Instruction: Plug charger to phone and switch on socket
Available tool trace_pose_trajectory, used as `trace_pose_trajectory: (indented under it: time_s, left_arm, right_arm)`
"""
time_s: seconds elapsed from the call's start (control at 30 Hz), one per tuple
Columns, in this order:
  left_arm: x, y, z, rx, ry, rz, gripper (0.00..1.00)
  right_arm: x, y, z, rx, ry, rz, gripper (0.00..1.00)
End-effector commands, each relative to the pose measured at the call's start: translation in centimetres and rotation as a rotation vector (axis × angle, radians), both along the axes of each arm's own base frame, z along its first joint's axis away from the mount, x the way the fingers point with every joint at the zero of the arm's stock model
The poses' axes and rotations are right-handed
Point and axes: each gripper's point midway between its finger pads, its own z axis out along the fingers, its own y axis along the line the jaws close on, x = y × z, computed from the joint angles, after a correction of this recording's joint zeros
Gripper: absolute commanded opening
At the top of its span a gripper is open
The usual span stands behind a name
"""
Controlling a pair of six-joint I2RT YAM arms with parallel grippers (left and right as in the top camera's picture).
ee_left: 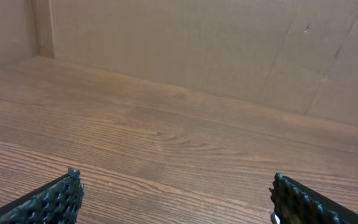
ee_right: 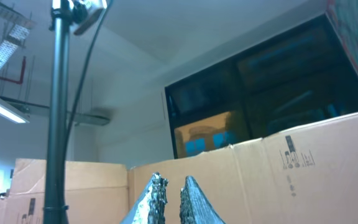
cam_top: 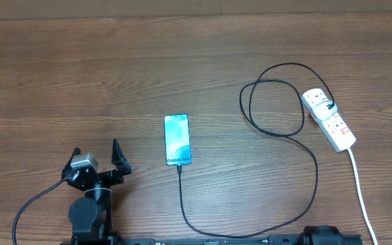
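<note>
The phone [cam_top: 176, 139] lies face up mid-table, its "Galaxy" lettering at the near end. The black charger cable [cam_top: 316, 173] runs from the phone's near edge, where its connector tip [cam_top: 179, 167] meets the phone. It runs along the front, loops, and ends at a black plug on the white socket [cam_top: 333, 124] at the right. My left gripper [cam_top: 96, 152] is open and empty, left of the phone; its wrist view [ee_left: 176, 186] shows bare wood and the cardboard wall behind. My right gripper [ee_right: 173, 183] points up at the ceiling, fingers nearly together, holding nothing.
The socket's white cord [cam_top: 361, 197] runs to the front right edge. Cardboard walls [ee_left: 229, 43] stand behind the table. The right arm's base [cam_top: 324, 237] sits at the front edge. A camera pole [ee_right: 58, 112] rises to the left in the right wrist view.
</note>
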Motion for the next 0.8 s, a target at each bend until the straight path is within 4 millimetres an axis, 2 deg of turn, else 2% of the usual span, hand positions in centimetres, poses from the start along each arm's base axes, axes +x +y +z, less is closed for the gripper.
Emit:
trace_pose_trajectory:
  time_s: [0.0,0.3,0.6,0.77]
  left_arm:
    - [0.0,0.3,-0.2,0.02,-0.001,0.011,1.0]
    - [0.0,0.3,-0.2,0.02,-0.001,0.011,1.0]
    - [0.0,0.3,-0.2,0.02,-0.001,0.011,1.0]
    - [0.0,0.3,-0.2,0.02,-0.001,0.011,1.0]
  right_arm:
    - [-1.2,-0.8,-0.1,0.035,-0.026,-0.026,0.1]
    - [-3.4,-1.5,-0.5,0.05,-0.081,-0.071,0.1]
    - [-7.9,-3.3,-2.6,0.133,-0.192,-0.138,0.1]
    - [-8.2,-3.6,-2.5,0.126,-0.203,-0.147,0.12]
